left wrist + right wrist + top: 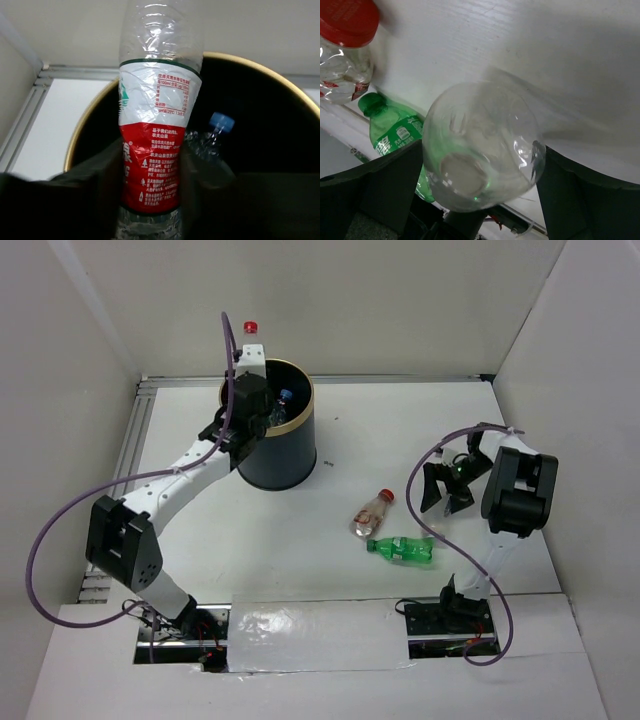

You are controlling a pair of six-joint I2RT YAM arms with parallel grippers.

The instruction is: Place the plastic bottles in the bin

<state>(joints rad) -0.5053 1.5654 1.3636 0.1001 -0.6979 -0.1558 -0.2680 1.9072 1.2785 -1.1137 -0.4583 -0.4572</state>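
Red-labelled bottle [155, 135] stood upright in the left pincer [150, 172], whose dark fingers [100, 195] pressed against its sides and clamped it low on the label. Its red cap [251, 327] pointed up, and it hung over the far left part of the bin's mouth. Below it, inside the bin [290, 465], a clear blue-capped bottle [212, 136] lay against the black wall. That bin, dark with a gold rim band, stood on the desk [250, 540] near the far edge, left of the middle.

The right pincer [481, 155] hung above the right side of the desk, roughly midway between the far and near edges. Its fingers stood wide apart with a clear bottle [485, 130] between them, its base turned towards the wrist. Each finger sat right at the bottle's side, but I could not tell whether they gripped it. Left of that pincer, a red-capped bottle [371, 514] lay slanted on the desk. A green bottle [402, 549] lay just beside it on the near-edge side, cap pointing left.
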